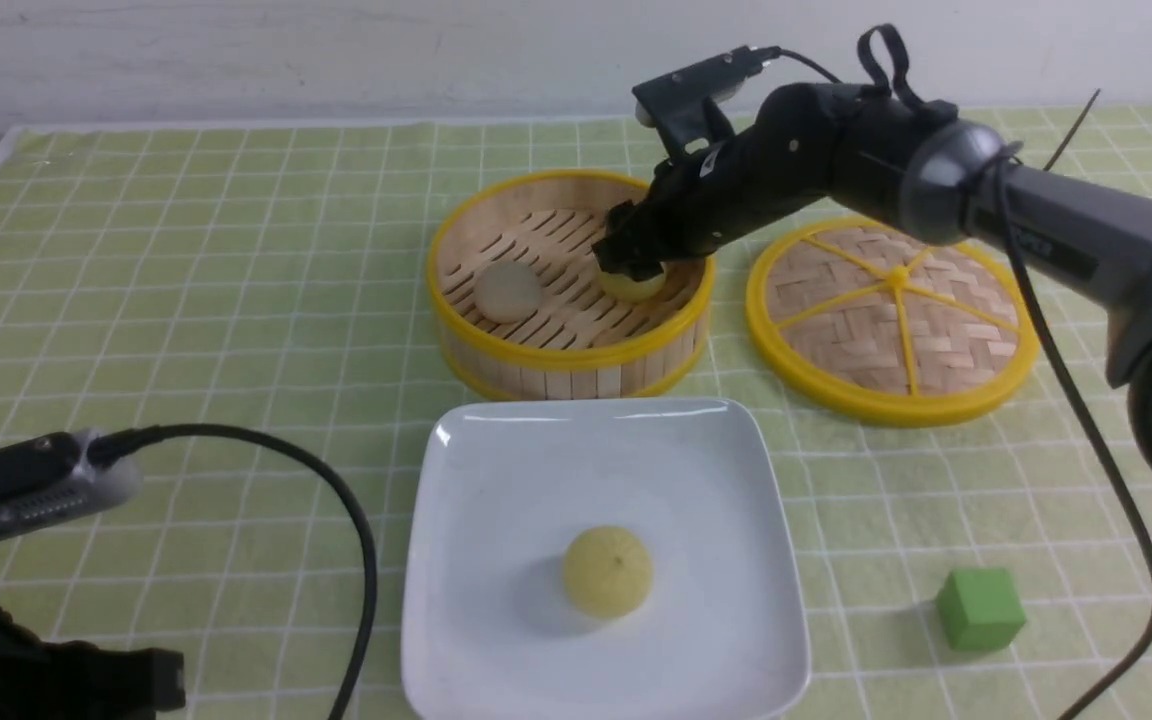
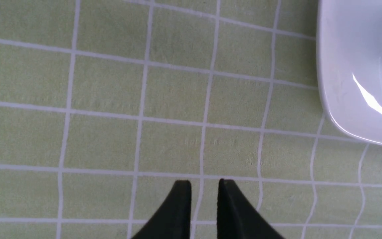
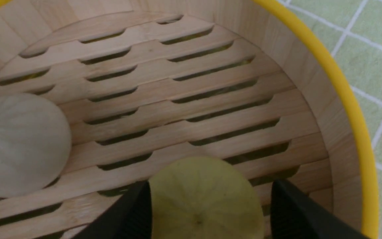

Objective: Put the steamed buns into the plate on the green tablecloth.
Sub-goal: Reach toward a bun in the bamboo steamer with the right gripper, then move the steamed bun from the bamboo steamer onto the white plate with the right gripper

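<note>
In the front view, one pale yellow bun (image 1: 608,572) sits on the white plate (image 1: 476,640), on the green tablecloth (image 1: 236,350); that part looks done. Two buns remain in the bamboo steamer (image 1: 576,357), on the far side of the plate: an off-white bun (image 1: 507,291) to the left and a second yellow bun (image 1: 632,284) to the right, so I judge the job about a third complete. The right gripper (image 1: 636,255) reaches down over the second yellow bun, and partly hides it. The steamer's near wall stands between these buns and the plate, so each will likely need lifting over the yellow rim. To the right of the steamer lies the woven lid (image 1: 956,340), and a green cube (image 1: 980,609) rests right of the plate; neither seems to block the short way across.

In the left wrist view, the fingertips of the left gripper (image 2: 204,182) stand a little apart over bare cloth, with nothing between them, beside a corner of the plate.

In the right wrist view, the right gripper is spread wide with the second yellow bun between its fingers. The lower part is cut off, but it seems not to be gripped yet. The off-white bun lies apart from them.
</note>
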